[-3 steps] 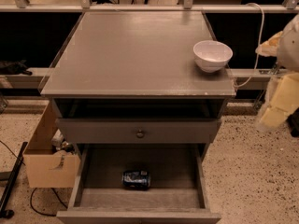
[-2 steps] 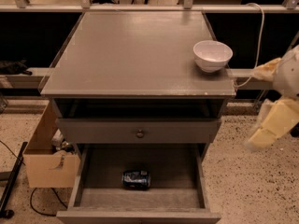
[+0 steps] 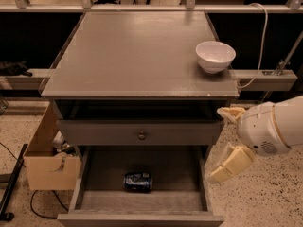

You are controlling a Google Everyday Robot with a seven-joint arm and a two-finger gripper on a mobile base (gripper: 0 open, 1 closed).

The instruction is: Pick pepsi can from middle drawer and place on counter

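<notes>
Claw spread open, empty, just right of drawer. Can lies on side on drawer floor, down-left of claw, well apart. Prob. light, thin-walled, slick, rolls easy; pinch across round body mid-length, gently. Surface up-left.

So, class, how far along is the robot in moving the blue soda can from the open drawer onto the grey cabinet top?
Done: the wide grey wooden middle drawer is open. In hand: the cream two-finger gripper hangs open to the right of the drawer, apart from the small blue pepsi can lying on its floor. Left: grasp, lift, and place it on the flat matte grey counter.
</notes>
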